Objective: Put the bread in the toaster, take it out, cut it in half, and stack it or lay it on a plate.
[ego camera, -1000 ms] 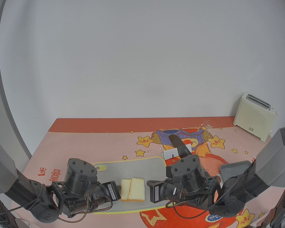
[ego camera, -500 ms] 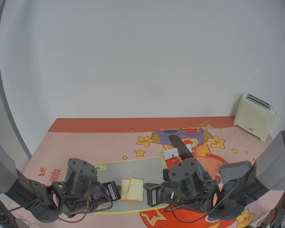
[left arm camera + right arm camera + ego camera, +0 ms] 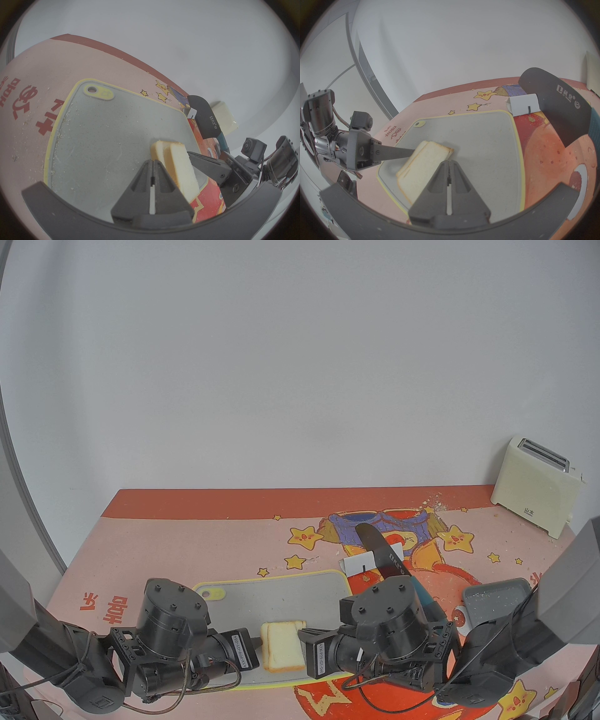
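Two bread halves point(image 3: 284, 645) lie one over the other on the grey cutting board point(image 3: 281, 599), near its front edge. My left gripper point(image 3: 256, 649) is shut, its tip against the left side of the bread point(image 3: 179, 168). My right gripper point(image 3: 302, 641) is shut too, its tip at the bread's right side point(image 3: 425, 164). The stack sits squeezed between the two tips. In the left wrist view my own gripper point(image 3: 153, 162) touches the crust, and the right gripper point(image 3: 204, 159) shows beyond. From the right wrist, my gripper point(image 3: 448, 162) rests over the top slice.
A black knife point(image 3: 384, 555) with a teal handle stands in a white holder point(image 3: 361, 565) just right of the board. A grey plate point(image 3: 497, 597) lies to the right. The cream toaster point(image 3: 537, 485) is at the back right corner.
The right gripper has pushed left, sliding the right half up onto the left half; they already partly overlapped before. The left gripper shifted slightly right and nearer.
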Robot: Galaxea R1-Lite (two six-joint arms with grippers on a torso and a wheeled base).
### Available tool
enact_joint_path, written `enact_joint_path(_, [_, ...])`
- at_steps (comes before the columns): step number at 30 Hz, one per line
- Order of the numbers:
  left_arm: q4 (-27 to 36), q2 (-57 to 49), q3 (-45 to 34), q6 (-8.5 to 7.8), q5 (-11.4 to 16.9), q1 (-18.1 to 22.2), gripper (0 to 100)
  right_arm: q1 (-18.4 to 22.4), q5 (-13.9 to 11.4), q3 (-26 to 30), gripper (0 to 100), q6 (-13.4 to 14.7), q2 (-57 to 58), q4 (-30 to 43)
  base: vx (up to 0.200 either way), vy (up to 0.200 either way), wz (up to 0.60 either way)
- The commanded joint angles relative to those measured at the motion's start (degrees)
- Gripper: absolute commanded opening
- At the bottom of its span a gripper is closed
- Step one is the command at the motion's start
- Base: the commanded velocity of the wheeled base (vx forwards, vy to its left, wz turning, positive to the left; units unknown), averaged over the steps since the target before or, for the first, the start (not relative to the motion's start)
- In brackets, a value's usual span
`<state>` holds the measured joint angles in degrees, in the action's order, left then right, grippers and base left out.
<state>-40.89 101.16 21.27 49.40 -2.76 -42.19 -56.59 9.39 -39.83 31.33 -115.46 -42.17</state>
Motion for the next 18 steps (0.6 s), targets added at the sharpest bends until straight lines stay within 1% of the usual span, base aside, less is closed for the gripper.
enact_joint_path(1, [0.1,-0.2,0.1,-0.18,-0.3,0.5,0,0.5,0.1,-0.1,0,0.0,0.4,0.0,0.000,0.000,0.00])
enact_joint_path(5, [0.1,-1.3,0.3,-0.44,-0.3,1.5,0,1.0,0.1,0.1,0,-0.2,0.6,0.2,0.000,0.000,0.00])
enact_joint_path(9, [0.1,-6.1,0.5,-0.62,0.0,3.3,0,1.0,0.2,0.2,0,-0.3,0.9,0.3,0.000,0.000,0.00])
enact_joint_path(11, [0.1,-9.4,0.3,-1.85,0.1,4.5,0,1.1,0.1,0.3,0,-0.3,2.2,0.6,0.000,0.000,0.00])
enact_joint_path(13, [0.6,-14.2,0.3,-3.87,0.4,5.6,0,1.1,0.1,0.4,0,-0.3,3.7,0.8,0.000,0.000,0.00])
enact_joint_path(14, [1.0,-17.1,0.3,-4.57,0.8,6.3,0,1.2,0.1,0.4,0,-0.3,4.3,1.0,0.000,0.000,0.00])
enact_joint_path(15, [1.6,-19.2,0.2,-5.01,1.7,6.9,0,1.5,0.1,0.5,0,-0.3,4.5,1.4,0.000,0.000,0.00])
enact_joint_path(16, [1.6,-19.2,0.2,-5.01,1.7,6.9,0,1.5,0.1,0.5,0,-0.3,4.5,1.4,0.000,0.000,0.00])
enact_joint_path(17, [6.6,-24.6,0.5,-5.54,5.9,9.3,0,2.1,0.1,0.5,0,-0.3,4.9,3.0,0.000,0.000,0.00])
enact_joint_path(18, [10.2,-26.9,1.0,-5.54,7.9,10.9,0,2.3,0.1,0.5,0,-0.2,5.0,3.2,0.000,0.000,0.00])
